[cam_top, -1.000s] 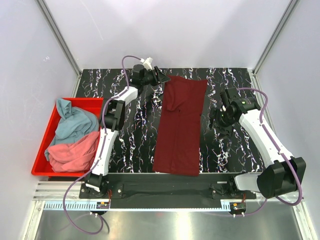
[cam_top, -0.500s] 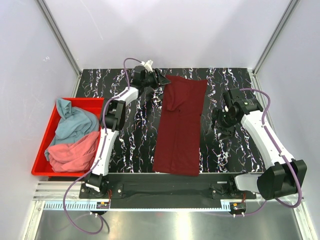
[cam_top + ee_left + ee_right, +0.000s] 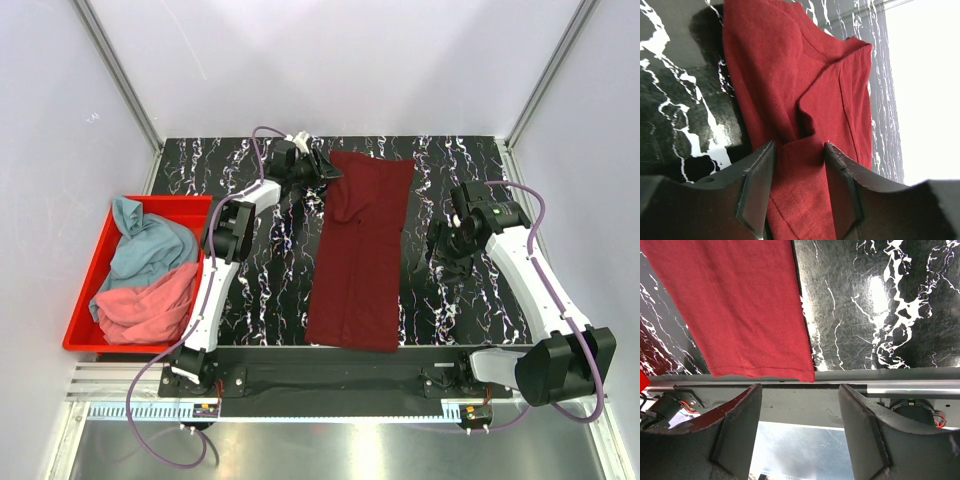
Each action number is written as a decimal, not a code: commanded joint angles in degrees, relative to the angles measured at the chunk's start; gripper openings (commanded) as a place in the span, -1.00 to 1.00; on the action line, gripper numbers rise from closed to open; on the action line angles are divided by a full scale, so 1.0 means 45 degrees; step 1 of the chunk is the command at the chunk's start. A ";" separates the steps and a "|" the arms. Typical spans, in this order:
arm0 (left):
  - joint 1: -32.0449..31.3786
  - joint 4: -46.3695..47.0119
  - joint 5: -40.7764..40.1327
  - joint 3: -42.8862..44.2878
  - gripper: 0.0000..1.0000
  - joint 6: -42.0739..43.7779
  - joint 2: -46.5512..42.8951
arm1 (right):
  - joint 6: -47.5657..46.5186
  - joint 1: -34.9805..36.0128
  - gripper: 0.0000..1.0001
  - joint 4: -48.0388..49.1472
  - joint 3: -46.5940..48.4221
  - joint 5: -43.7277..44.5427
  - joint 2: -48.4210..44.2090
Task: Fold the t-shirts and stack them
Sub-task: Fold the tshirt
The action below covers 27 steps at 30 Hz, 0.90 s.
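At the far left of the table (image 3: 270, 290), the red bin (image 3: 175, 203) held two crumpled shirts. The teal-blue shirt (image 3: 145, 245) lay toward the far end, and the coral pink shirt (image 3: 148, 305) lay against it toward the near end. Neither was folded, and the left arm ran along the bin's right edge.

Your left arm reached out to the far edge. The left gripper (image 3: 325, 170) sat at the far-left corner of the maroon shirt (image 3: 360, 250). In the left wrist view its fingers (image 3: 757, 185) stood partly apart, astride a raised fold of maroon cloth (image 3: 785, 65). The cloth ran between them (image 3: 799, 150). I could not tell whether the pads pressed on it; the gap looked too wide for a pinch on thin fabric.

The maroon shirt lay flat in the middle of the table as a long narrow strip, running from the far edge to the near edge. A sleeve was tucked over at the far end. In the right wrist view its near hem (image 3: 745, 305) ended just beside the table's near edge.

Your right gripper (image 3: 445, 250) hung over bare table just to the right of the strip, about halfway along it and not touching it. Its fingers (image 3: 737, 430) were partly open with nothing between them (image 3: 799, 395).
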 commanded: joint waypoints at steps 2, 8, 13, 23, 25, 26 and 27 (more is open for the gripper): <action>-0.0194 0.1063 0.0497 -0.0622 -0.04 0.0011 -0.1105 | -0.0211 -0.0117 0.39 0.0200 -0.0143 -0.0317 -0.0318; -0.0409 0.1415 0.0575 -0.1111 -0.08 -0.0066 -0.1692 | -0.0211 -0.0156 0.39 0.0298 -0.0338 -0.0415 -0.0435; -0.0682 0.1435 0.0517 -0.1053 -0.08 -0.0281 -0.1985 | -0.0250 -0.0195 0.39 0.0318 -0.0513 -0.0454 -0.0513; -0.1190 0.0385 -0.0595 -0.1092 -0.06 0.0030 -0.2746 | -0.0367 -0.0254 0.39 0.0123 -0.0631 -0.0415 -0.0748; -0.1210 0.0167 -0.0928 -0.1325 -0.06 0.0167 -0.2864 | -0.0387 -0.0273 0.39 0.0084 -0.0611 -0.0395 -0.0806; -0.1210 0.0224 -0.1103 -0.1462 -0.05 0.0148 -0.2922 | -0.0425 -0.0273 0.39 0.0064 -0.0612 -0.0395 -0.0865; -0.1210 0.0321 -0.1124 -0.1560 -0.05 0.0110 -0.2923 | -0.0406 -0.0273 0.39 0.0044 -0.0631 -0.0376 -0.0923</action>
